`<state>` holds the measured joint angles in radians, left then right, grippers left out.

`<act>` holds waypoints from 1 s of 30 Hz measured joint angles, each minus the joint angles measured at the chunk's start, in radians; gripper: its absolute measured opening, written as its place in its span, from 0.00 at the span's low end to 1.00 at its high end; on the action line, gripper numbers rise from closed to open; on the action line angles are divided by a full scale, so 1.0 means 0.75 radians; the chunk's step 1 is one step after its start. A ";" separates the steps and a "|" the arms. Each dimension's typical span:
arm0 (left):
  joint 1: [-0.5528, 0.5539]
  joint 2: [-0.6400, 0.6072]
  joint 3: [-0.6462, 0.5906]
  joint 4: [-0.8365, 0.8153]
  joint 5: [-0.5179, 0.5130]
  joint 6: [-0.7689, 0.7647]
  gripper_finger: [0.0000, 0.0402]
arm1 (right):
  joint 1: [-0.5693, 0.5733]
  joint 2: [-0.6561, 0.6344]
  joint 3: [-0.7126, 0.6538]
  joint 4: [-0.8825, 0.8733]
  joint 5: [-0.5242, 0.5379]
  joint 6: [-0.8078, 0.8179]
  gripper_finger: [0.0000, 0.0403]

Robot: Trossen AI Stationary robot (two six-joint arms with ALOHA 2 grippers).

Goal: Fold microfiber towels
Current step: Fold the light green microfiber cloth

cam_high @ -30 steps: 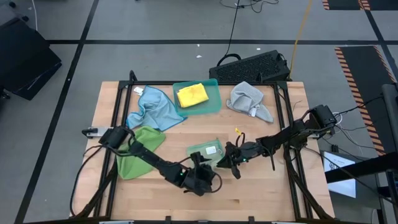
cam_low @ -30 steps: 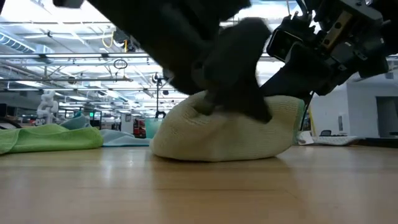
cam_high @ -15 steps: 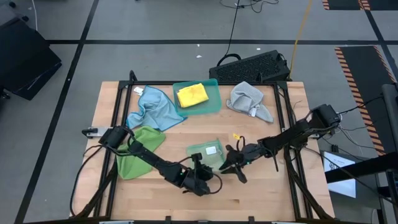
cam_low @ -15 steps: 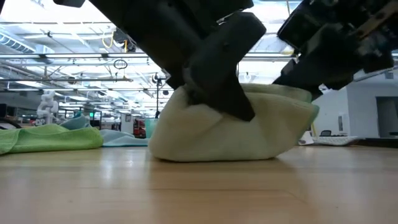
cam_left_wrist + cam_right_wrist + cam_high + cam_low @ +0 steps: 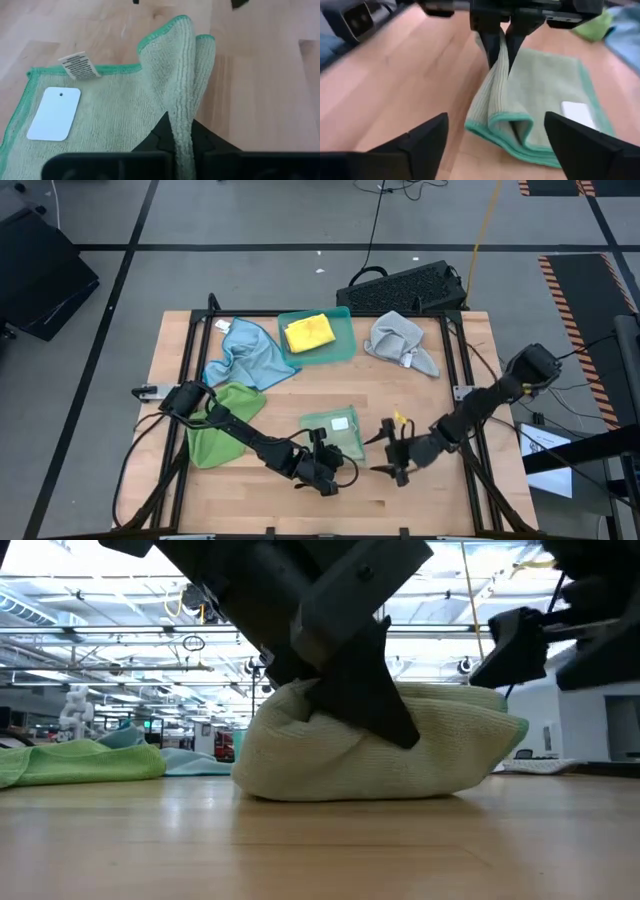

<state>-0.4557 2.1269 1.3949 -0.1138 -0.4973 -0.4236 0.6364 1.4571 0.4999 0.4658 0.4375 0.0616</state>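
A pale green microfiber towel (image 5: 338,428) with a white tag (image 5: 54,112) lies on the table near its front middle. One ridge of it is raised. My left gripper (image 5: 328,446) is shut on that ridge. My right gripper (image 5: 377,456) stands open just right of the towel, touching nothing, its fingers (image 5: 422,140) spread wide. A bright green towel (image 5: 218,425), a light blue towel (image 5: 245,355) and a grey towel (image 5: 400,340) lie loose on the table. A yellow towel (image 5: 309,332) lies in the teal tray (image 5: 343,348). My left gripper pinches a raised fold (image 5: 181,117) of the pale green towel between its two fingers, at the towel's near right part. The fold holds several layers with the teal hem (image 5: 507,120) at its end. The fingers slant down from the near side. The rest of the towel lies flat on the table.
A black case (image 5: 405,285) sits on the floor beyond the table's far right edge. Black frame rails (image 5: 190,355) run along the table's left and right sides. Bare wood (image 5: 420,395) lies between the pale green towel and the grey one.
My right gripper has let go of the pale green towel, opened wide, rolled, and drawn back toward the table's right and near edge. My left gripper has shut on the towel's raised fold and stayed in place.
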 joint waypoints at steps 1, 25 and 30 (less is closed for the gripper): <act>0.000 0.000 0.000 0.003 0.000 -0.001 0.04 | 0.023 0.023 0.000 0.024 0.047 -0.022 0.83; 0.004 0.000 0.000 0.008 0.075 -0.003 0.05 | 0.106 0.527 -0.001 0.659 0.394 -0.270 0.66; 0.011 0.000 0.000 0.010 0.097 -0.002 0.03 | 0.105 0.527 -0.001 0.659 0.390 -0.268 0.45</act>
<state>-0.4475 2.1269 1.3949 -0.1064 -0.4243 -0.4252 0.7155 1.8523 0.4995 0.9604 0.7303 -0.1398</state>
